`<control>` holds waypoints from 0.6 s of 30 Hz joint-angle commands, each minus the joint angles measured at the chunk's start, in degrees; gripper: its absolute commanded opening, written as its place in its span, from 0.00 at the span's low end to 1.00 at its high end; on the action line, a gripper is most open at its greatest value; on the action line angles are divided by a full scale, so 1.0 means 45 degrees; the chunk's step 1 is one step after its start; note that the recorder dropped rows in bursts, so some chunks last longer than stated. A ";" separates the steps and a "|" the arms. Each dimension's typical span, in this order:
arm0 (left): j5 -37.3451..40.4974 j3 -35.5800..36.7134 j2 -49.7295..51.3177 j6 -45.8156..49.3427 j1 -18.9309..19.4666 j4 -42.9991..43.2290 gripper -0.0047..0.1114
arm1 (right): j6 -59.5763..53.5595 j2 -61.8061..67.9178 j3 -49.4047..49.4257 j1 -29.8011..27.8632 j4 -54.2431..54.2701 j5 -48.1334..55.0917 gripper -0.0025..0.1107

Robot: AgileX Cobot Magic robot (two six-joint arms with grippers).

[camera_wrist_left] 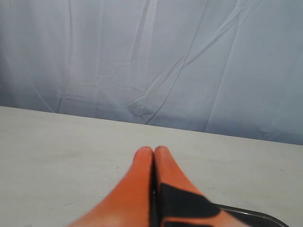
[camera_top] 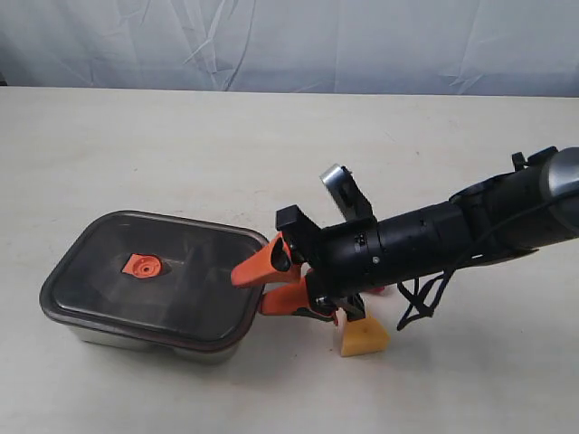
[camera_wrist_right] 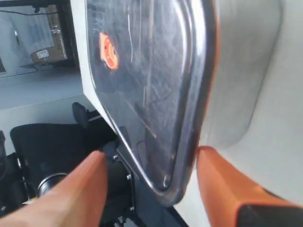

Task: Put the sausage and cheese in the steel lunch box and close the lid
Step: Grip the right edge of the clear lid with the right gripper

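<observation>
The steel lunch box [camera_top: 136, 340] stands at the front left with the dark lid [camera_top: 190, 298] lying on top, its orange valve [camera_top: 144, 266] facing up. My right gripper [camera_top: 251, 294] reaches across to the box's right end. It is open, with one orange finger above the lid's edge and one below it. The right wrist view shows the lid [camera_wrist_right: 151, 71] and the steel wall [camera_wrist_right: 236, 94] between the spread fingers [camera_wrist_right: 222, 184]. The yellow cheese [camera_top: 364, 337] lies on the table under the right arm. The sausage is not clearly visible. My left gripper [camera_wrist_left: 154, 151] is shut and empty.
The right arm [camera_top: 434, 237] slants over the table from the right edge, with loose black cables [camera_top: 421, 303] hanging below it. A grey wrinkled backdrop [camera_top: 289, 41] closes the far side. A dark rounded edge [camera_wrist_left: 255, 218] shows beside the left fingers.
</observation>
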 commanded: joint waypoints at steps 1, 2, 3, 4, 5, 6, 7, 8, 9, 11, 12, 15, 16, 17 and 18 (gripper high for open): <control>-0.0086 0.0035 -0.0064 0.0009 0.0012 0.0061 0.04 | 0.0173 0.0022 -0.0132 0.0056 0.0106 -0.0899 0.51; -0.0086 0.0035 -0.0064 0.0009 0.0012 0.0061 0.04 | 0.0256 0.0022 -0.0132 0.0056 0.0106 -0.0927 0.51; -0.0086 0.0035 -0.0064 0.0009 0.0012 0.0061 0.04 | 0.0395 0.0022 -0.0132 0.0056 0.0106 -0.0939 0.51; -0.0086 0.0035 -0.0064 0.0009 0.0012 0.0061 0.04 | 0.0395 0.0022 -0.0132 0.0056 0.0106 -0.0939 0.51; -0.0086 0.0035 -0.0064 0.0009 0.0012 0.0061 0.04 | 0.0395 0.0022 -0.0132 0.0056 0.0106 -0.0939 0.51; -0.0086 0.0035 -0.0064 0.0009 0.0012 0.0061 0.04 | 0.0393 0.0022 -0.0132 0.0056 0.0106 -0.1059 0.51; -0.0086 0.0035 -0.0064 0.0009 0.0012 0.0061 0.04 | 0.0393 0.0022 -0.0132 0.0056 0.0106 -0.1242 0.51; -0.0086 0.0035 -0.0064 -0.0016 0.0012 0.0061 0.04 | 0.0393 0.0022 -0.0132 0.0056 0.0106 -0.1479 0.51; -0.0086 0.0035 -0.0064 -0.0016 0.0012 0.0061 0.04 | 0.0393 0.0022 -0.0132 0.0056 0.0106 -0.1666 0.51; -0.0086 0.0035 -0.0064 -0.0016 0.0012 0.0061 0.04 | 0.0393 0.0046 -0.0132 0.0105 0.0106 -0.2136 0.51; -0.0086 0.0035 -0.0064 -0.0016 0.0012 0.0061 0.04 | 0.0393 0.0046 -0.0132 0.0107 0.0106 -0.2299 0.51; -0.0086 0.0035 -0.0064 -0.0016 0.0012 0.0061 0.04 | 0.0393 0.0074 -0.0132 0.0196 0.0106 -0.2576 0.51; -0.0086 0.0035 -0.0064 -0.0016 0.0012 0.0061 0.04 | 0.0393 0.0074 -0.0132 0.0196 0.0106 -0.2507 0.51; -0.0086 0.0035 -0.0064 -0.0016 0.0012 0.0061 0.04 | 0.0393 0.0074 -0.0132 0.0196 0.0106 -0.2446 0.51; -0.0086 0.0035 -0.0064 -0.0016 0.0012 0.0061 0.04 | 0.0393 0.0074 -0.0132 0.0196 0.0106 -0.2363 0.51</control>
